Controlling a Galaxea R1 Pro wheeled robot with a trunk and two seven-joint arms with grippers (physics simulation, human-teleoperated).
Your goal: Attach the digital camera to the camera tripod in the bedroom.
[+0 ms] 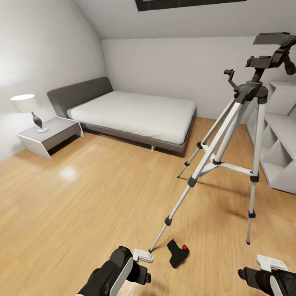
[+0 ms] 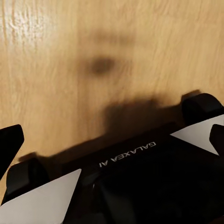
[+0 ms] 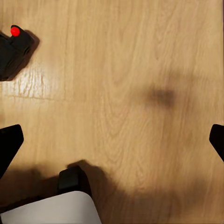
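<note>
Both hands hang low over the wood floor [image 1: 82,197], the left hand [image 2: 112,135] and right hand [image 3: 112,135] spread wide, holding nothing. The digital camera [image 1: 178,253] lies on the floor between them, just beside the camera tripod [image 1: 230,144]'s nearest foot. At ten o'clock stands the bed [image 1: 135,113].

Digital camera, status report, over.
Both claws open, empty. Digital camera lying on floor between them, beside nearest foot of camera tripod. Nothing blocking it.
</note>
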